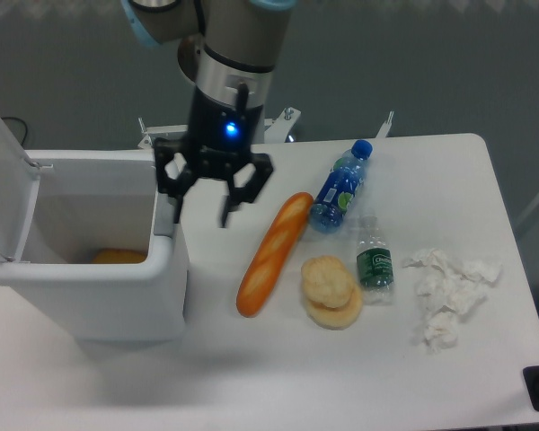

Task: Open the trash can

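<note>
While the tool [201, 211] gapes, the trash can [90, 296] sits just left.

No readable text anywhere. Small clear bottle [374, 259], just right of the round buns [329, 290], has a green label with white marks, too small to read. Blue bottle [340, 189], up and left of the small clear bottle, has a blue-and-green label, print blurred, no brand legible. No numbers or signs on anything else in view.
</note>
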Action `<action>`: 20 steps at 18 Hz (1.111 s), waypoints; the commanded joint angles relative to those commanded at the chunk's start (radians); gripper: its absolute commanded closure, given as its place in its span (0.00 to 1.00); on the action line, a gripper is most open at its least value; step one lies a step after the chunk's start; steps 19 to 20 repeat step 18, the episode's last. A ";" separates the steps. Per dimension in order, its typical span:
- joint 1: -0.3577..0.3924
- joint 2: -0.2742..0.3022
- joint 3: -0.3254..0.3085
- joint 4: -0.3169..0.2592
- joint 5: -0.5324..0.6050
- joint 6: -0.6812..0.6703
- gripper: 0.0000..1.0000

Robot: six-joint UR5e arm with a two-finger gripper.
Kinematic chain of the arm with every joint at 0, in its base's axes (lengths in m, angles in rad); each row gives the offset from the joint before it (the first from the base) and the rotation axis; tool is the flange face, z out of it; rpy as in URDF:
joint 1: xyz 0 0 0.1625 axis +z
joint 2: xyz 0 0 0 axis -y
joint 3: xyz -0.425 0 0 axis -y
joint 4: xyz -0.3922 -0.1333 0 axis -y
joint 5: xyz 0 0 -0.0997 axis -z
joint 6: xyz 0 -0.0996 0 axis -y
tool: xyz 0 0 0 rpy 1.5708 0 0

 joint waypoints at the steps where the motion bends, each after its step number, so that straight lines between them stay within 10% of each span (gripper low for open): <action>1: 0.034 -0.009 0.000 -0.002 0.009 0.068 0.00; 13: 0.310 -0.184 0.020 0.002 0.264 0.873 0.00; 20: 0.313 -0.245 0.058 0.002 0.264 0.920 0.00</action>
